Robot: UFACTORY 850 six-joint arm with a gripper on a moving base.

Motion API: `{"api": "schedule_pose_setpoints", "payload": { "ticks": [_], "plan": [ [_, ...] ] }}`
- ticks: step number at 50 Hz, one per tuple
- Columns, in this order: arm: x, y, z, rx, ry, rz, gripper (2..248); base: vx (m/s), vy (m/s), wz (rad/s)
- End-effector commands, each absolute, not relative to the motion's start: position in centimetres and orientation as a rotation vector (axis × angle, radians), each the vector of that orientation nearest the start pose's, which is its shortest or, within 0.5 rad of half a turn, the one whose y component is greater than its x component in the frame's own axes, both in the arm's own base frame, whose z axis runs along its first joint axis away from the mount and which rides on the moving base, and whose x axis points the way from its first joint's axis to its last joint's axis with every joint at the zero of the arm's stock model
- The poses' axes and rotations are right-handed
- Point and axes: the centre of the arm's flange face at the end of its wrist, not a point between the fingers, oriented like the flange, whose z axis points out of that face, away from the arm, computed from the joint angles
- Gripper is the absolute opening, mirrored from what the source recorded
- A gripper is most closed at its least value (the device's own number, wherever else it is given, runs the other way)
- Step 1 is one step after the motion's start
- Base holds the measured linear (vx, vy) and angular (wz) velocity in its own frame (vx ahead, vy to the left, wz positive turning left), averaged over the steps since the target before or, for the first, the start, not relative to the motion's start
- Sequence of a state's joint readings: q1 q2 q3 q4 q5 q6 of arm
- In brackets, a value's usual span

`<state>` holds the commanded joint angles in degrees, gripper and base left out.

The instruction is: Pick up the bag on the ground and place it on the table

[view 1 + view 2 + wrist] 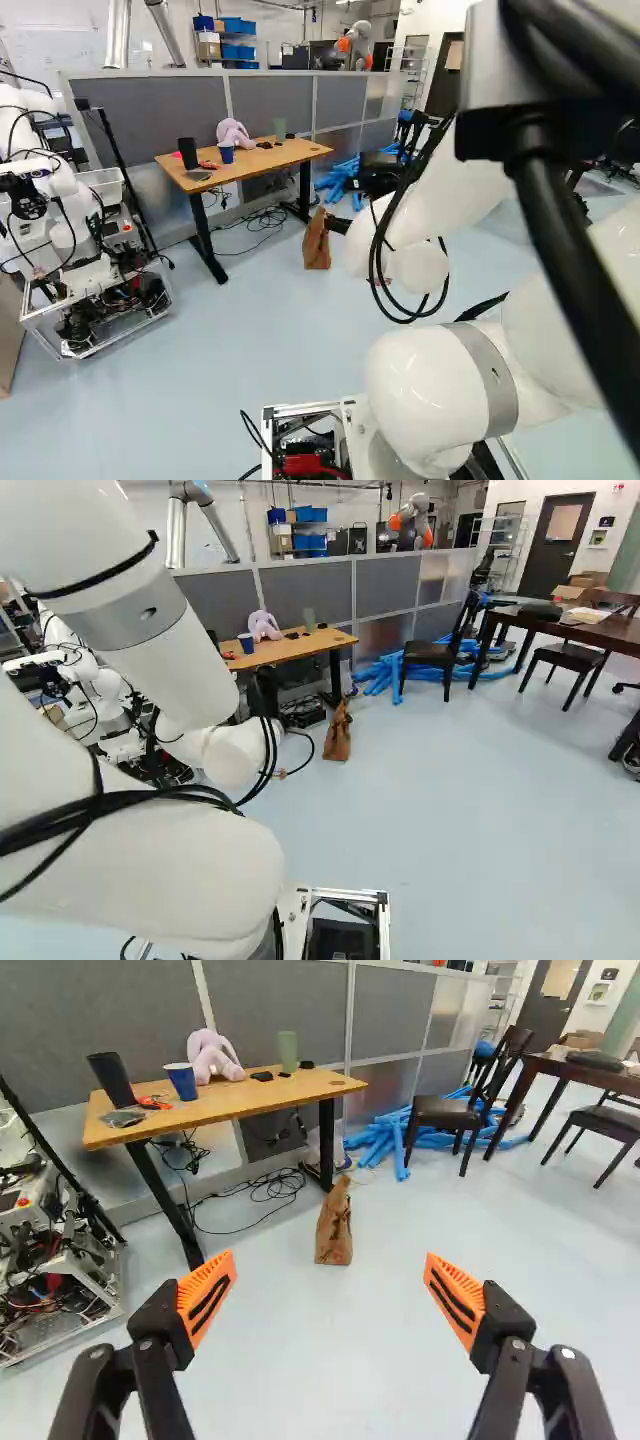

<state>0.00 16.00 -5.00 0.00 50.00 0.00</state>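
Pale floor (310, 1360) holds bag (334, 1232), long axis upright.

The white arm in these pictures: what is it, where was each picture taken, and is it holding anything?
It is a robot arm on a moving base. Two pictures look past it from behind, from its left and right. The third, from its wrist, looks along its pincer. The orange-padded fingers stand wide apart, gripping nothing. Ahead of them, a brown paper bag stands on the floor near a wooden table, which carries a blue cup, a green tumbler, a black tumbler, what looks like a pink soft toy, and smaller items.
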Motion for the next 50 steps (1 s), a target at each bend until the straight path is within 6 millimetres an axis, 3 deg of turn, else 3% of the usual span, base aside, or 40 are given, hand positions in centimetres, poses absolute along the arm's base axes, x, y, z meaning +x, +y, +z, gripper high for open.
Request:
{"api": "schedule_pose_setpoints", "payload": {
  "ticks": [50],
  "plan": [
    [27.03,0.0,36.56,-2.558,0.0,-1.824,247,0.198,-0.019,-0.001]
  ]
}}
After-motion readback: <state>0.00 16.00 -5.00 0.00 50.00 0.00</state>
